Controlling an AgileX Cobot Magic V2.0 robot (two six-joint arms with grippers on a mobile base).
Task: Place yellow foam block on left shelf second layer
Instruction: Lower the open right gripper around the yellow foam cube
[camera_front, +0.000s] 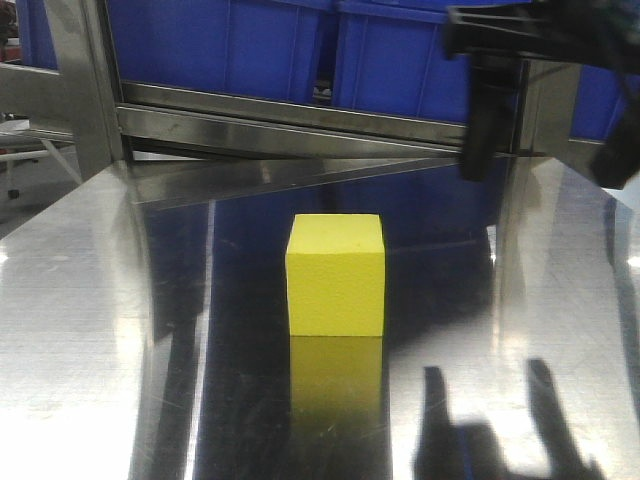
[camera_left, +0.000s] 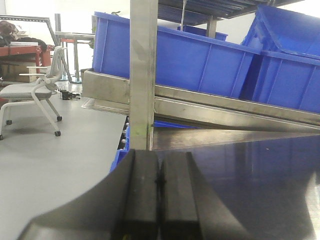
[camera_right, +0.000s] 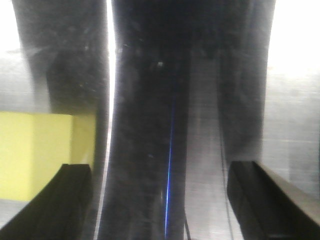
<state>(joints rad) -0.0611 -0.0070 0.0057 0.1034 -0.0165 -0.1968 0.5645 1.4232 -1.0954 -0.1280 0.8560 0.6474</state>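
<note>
The yellow foam block (camera_front: 337, 275) stands on the shiny steel table (camera_front: 90, 310), near the middle of the front view. My right gripper (camera_front: 550, 150) hangs open and empty above the table, to the block's right and farther back. In the right wrist view the block (camera_right: 35, 155) lies left of the open right gripper (camera_right: 160, 200), outside its left finger (camera_right: 65, 205). My left gripper (camera_left: 159, 185) is shut with nothing in it, low at the table's left edge, facing the shelf. It does not show in the front view.
A steel shelf rail (camera_front: 300, 120) runs across the back, with large blue bins (camera_front: 230, 40) on it. A steel post (camera_left: 143, 75) stands straight ahead of the left gripper, with blue bins (camera_left: 190, 60) behind. An office chair (camera_left: 35, 90) stands on the floor at left.
</note>
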